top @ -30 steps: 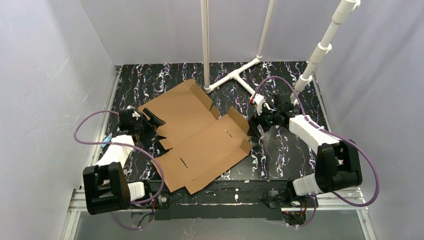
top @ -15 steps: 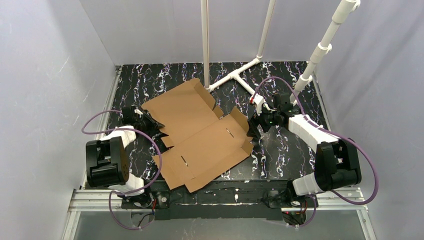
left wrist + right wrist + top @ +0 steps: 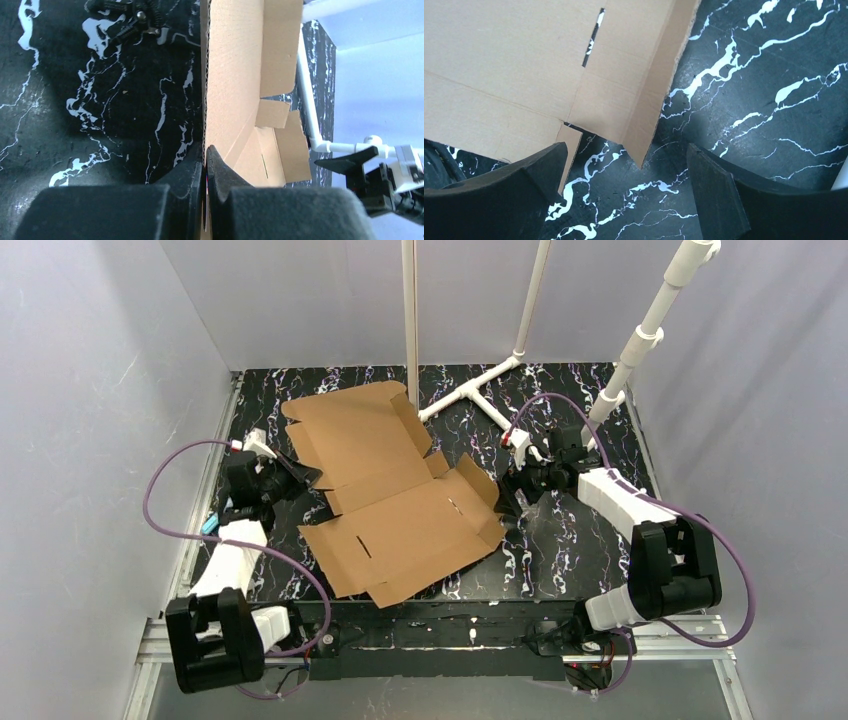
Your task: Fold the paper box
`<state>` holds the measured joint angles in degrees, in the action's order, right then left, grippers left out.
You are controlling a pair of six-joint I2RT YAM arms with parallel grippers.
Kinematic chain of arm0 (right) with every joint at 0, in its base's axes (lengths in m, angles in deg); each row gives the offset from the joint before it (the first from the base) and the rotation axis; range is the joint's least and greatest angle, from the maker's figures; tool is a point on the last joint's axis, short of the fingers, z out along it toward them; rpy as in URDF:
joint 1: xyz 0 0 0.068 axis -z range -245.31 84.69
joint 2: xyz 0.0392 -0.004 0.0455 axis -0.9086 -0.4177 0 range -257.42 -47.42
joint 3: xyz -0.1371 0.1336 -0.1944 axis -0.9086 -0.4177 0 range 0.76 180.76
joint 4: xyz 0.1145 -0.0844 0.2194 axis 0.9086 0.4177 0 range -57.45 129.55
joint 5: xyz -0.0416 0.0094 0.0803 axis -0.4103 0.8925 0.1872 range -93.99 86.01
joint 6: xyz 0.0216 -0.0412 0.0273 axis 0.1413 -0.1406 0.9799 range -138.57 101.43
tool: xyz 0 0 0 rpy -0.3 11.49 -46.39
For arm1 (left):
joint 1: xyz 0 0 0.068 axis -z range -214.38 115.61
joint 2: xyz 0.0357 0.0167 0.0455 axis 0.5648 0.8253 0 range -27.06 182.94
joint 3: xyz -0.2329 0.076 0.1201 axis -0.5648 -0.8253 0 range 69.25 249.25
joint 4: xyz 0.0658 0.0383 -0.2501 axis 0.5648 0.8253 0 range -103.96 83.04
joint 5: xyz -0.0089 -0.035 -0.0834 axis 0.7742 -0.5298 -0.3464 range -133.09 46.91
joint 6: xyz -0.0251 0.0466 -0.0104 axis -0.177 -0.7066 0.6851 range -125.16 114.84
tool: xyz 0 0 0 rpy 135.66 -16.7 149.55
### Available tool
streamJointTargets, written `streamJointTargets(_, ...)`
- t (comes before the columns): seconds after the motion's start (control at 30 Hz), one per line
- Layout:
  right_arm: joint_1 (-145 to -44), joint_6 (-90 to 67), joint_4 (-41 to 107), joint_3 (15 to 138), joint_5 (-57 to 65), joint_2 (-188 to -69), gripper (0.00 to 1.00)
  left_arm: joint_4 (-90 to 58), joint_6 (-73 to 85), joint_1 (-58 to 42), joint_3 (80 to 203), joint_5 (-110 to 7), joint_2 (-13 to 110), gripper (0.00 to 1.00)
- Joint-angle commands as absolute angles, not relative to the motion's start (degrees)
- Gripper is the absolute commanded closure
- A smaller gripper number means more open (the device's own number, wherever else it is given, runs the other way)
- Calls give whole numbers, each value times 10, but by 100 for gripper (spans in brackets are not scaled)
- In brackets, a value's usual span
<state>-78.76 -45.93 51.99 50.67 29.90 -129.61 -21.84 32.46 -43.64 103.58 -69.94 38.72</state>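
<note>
Left end effector [image 3: 205, 152] pinched shut, arm extended; right end effector [image 3: 626, 160] spread wide.

The paper box [image 3: 400, 510] lies on the table [image 3: 560, 540], edge seemingly between left fingers [image 3: 182, 182].

Plain brown paper box [image 3: 400, 510] on black, white-veined table [image 3: 572, 552].

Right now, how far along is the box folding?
Barely started. The plain brown corrugated cardboard box lies mostly flat, with a few flaps tilted up. The left pincer is clamped on one edge; the right pincer hangs open by the opposite flap. Walls and lid are not yet folded.
</note>
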Motion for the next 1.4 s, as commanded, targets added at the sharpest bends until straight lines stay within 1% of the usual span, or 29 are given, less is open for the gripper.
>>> streamJointTargets(0.0, -782, -449, 507, 527, 270, -1309, 2, -278, 298, -438, 996, -745, 341, 100)
streamJointTargets(0.23, -780, -458, 519, 569, 243, -1336, 2, -355, 296, -436, 953, -800, 304, 100)
streamJointTargets(0.5, -788, -464, 548, 652, 274, -1454, 4, -372, 271, -431, 921, -792, 216, 100)
streamJointTargets(0.57, -795, -459, 552, 662, 286, -1477, 7, -373, 271, -426, 915, -792, 202, 100)
streamJointTargets(0.63, -799, -449, 550, 664, 302, -1486, 12, -374, 269, -416, 908, -790, 189, 100)
streamJointTargets(0.7, -799, -440, 548, 663, 315, -1484, 17, -377, 262, -401, 903, -783, 173, 100)
streamJointTargets(0.77, -799, -441, 548, 662, 327, -1472, 19, -377, 257, -382, 897, -773, 157, 100)
streamJointTargets(0.87, -799, -460, 556, 658, 360, -1443, 16, -377, 263, -355, 885, -754, 127, 100)
streamJointTargets(0.97, -799, -473, 563, 663, 384, -1416, 10, -376, 276, -304, 874, -725, 98, 100)
streamJointTargets(1.07, -799, -476, 572, 686, 388, -1404, 4, -375, 298, -287, 863, -705, 81, 100)
streamJointTargets(1.13, -799, -468, 584, 727, 394, -1415, 2, -369, 316, -285, 853, -700, 62, 100)
streamJointTargets(1.2, -800, -439, 600, 814, 405, -1466, 2, -349, 314, -282, 860, -711, 50, 100)
streamJointTargets(1.23, -803, -408, 553, 831, 403, -1483, 2, -330, 309, -281, 876, -728, 48, 100)
streamJointTargets(1.3, -820, -388, 490, 825, 388, -1487, 2, -296, 304, -281, 892, -737, 46, 100)
streamJointTargets(1.37, -863, -340, 420, 844, 339, -1520, 2, -217, 306, -280, 909, -738, 23, 100)
